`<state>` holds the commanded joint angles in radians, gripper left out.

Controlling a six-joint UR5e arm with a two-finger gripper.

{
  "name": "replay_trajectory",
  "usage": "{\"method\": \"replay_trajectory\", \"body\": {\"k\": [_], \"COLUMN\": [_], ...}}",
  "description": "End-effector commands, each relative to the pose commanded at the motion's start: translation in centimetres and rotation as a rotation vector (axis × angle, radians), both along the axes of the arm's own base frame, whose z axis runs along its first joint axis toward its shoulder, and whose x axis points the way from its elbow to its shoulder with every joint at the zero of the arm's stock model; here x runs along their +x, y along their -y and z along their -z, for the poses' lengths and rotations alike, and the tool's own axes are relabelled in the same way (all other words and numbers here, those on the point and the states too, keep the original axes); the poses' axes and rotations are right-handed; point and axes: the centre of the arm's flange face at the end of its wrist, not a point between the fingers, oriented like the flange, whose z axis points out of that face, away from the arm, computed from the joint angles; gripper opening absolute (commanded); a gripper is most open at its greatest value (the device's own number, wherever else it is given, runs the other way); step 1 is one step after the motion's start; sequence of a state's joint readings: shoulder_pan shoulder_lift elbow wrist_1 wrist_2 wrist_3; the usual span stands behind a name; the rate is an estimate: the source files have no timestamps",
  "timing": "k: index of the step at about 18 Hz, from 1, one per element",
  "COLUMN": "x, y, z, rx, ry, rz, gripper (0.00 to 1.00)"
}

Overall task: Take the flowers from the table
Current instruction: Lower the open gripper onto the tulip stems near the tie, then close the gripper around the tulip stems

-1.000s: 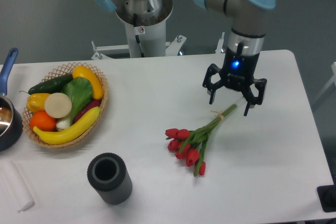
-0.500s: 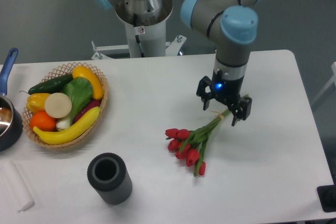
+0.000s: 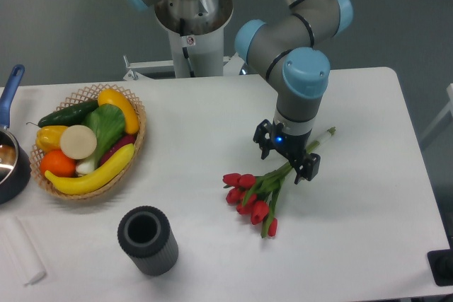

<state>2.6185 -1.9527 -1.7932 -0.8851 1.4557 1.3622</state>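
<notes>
Tool lowered since earlier, fingers spread astride flowers' stems

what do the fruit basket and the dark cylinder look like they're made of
The basket looks like woven wicker or rattan: tan, matte, with an open looped rim. The cylinder looks like dark grey matte plastic or rubber: fine ridges ring its side and nothing shines. Neither can be confirmed by sight alone.

Lab: pedestal-mounted arm, white table
</notes>
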Motion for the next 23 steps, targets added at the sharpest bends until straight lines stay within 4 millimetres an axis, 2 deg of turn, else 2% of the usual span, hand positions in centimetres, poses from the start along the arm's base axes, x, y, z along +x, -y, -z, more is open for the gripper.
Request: {"method": "replay_trajectory", "body": {"k": [9, 23], "x": [0.2, 0.1], "y": [0.0, -0.2], "z": [3.5, 5.4], "rx": [-0.038, -0.054], "ry": [0.043, 0.069], "rz": [0.006, 0.003], "gripper": [1.0, 1.0]}}
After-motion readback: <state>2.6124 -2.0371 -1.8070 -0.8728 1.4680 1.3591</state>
